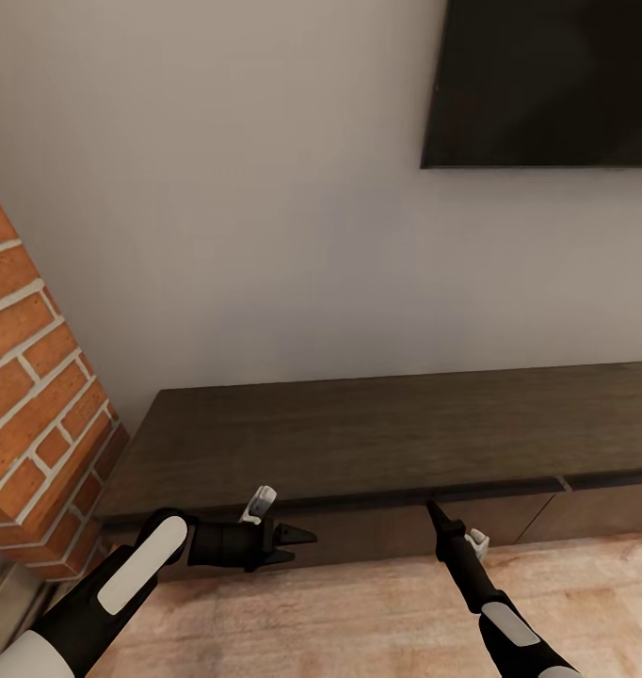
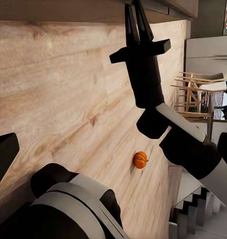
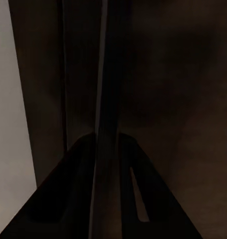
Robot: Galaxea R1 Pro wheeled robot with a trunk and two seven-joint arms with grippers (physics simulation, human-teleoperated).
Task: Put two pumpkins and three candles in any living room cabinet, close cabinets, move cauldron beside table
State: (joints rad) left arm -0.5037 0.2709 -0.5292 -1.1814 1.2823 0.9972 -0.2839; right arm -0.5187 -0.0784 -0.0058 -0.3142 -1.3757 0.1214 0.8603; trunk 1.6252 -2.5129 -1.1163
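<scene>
The cabinet (image 1: pixel 359 433) is a long low dark-brown unit along the wall, with its drawer fronts looking closed. My right gripper (image 1: pixel 432 509) is partly closed, its tips touching the upper edge of a drawer front. The left wrist view shows this right gripper (image 2: pixel 137 17) with fingers slightly apart at the cabinet's edge (image 2: pixel 68 10). In the right wrist view the dark cabinet front (image 3: pixel 168 99) is very close. My left gripper (image 1: pixel 302 548) is open and empty, low in front of the cabinet's left part. One orange pumpkin (image 2: pixel 139 160) lies on the wooden floor behind the arms.
A brick column (image 1: pixel 29 377) stands at the cabinet's left end. A dark TV (image 1: pixel 547 85) hangs on the wall above. Wooden chairs (image 2: pixel 198 94) and stairs (image 2: pixel 193 209) lie farther back across the wooden floor (image 1: pixel 359 612).
</scene>
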